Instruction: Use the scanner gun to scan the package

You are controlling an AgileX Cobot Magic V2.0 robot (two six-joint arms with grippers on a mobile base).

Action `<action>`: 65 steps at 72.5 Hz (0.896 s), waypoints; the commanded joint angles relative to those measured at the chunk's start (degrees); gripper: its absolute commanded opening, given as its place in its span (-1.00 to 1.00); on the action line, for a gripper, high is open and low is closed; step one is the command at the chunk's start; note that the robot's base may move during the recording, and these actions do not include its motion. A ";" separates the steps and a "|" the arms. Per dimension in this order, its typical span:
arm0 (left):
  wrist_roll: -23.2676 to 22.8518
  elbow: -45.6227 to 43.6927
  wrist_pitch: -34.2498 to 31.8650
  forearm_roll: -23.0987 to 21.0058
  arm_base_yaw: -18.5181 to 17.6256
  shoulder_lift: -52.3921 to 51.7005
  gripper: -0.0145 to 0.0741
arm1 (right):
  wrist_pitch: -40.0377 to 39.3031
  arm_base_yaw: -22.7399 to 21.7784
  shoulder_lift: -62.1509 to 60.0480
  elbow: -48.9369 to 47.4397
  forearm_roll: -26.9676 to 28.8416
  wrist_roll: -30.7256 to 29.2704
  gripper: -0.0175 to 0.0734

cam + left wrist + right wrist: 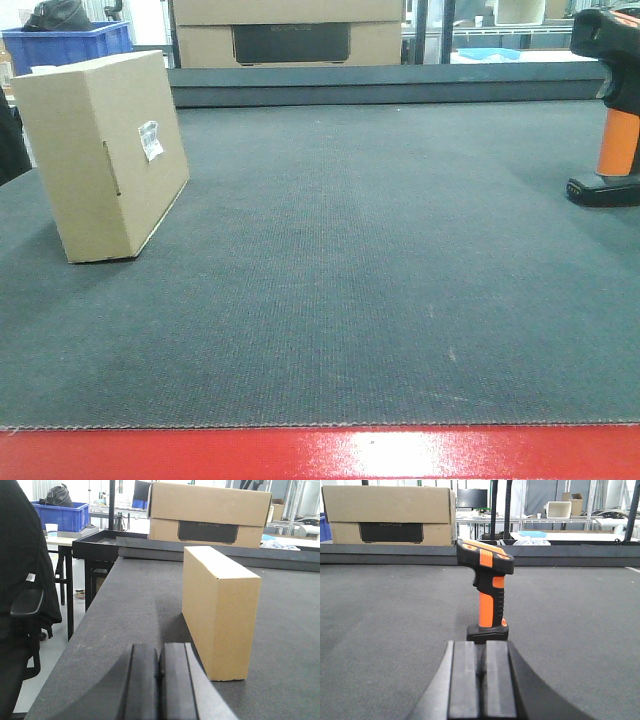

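On the dark grey tabletop (330, 300) the package (95, 160) stands far left and the scanner (615, 110) stands upright far right. The left end effector (160, 655) and right end effector (481, 652) are both clenched, holding nothing.

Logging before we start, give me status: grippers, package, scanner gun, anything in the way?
Left gripper shut, empty, facing package. Right gripper shut, empty, facing scanner gun. Both items standing upright, untouched. Nothing between them.

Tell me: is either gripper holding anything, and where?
Nothing held: left gripper is shut empty short of the package; right gripper shut empty short of the scanner gun.
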 commanded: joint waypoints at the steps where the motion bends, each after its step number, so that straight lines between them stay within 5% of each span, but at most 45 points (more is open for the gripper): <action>1: -0.01 -0.15 -2.70 0.58 -0.31 -0.22 -0.92 | -0.95 -0.14 -0.10 -0.02 -0.47 -0.17 -0.98; 9: -0.01 -2.40 0.08 0.58 -0.31 -0.22 -0.92 | -0.95 -0.14 -0.10 -0.02 -0.47 -0.17 -0.98; 23: -0.01 -17.01 16.83 0.58 -0.31 4.64 -0.92 | -0.95 -0.14 -0.10 -0.02 -0.47 -0.17 -0.98; 47: 0.23 -39.76 36.75 0.46 -0.31 33.21 -0.92 | -0.95 -0.14 -0.10 -0.02 -0.47 -0.17 -0.98; 65: 0.23 -47.52 35.15 -0.40 -0.31 46.84 -0.92 | -0.95 -0.14 -0.10 -0.02 -0.47 -0.17 -0.98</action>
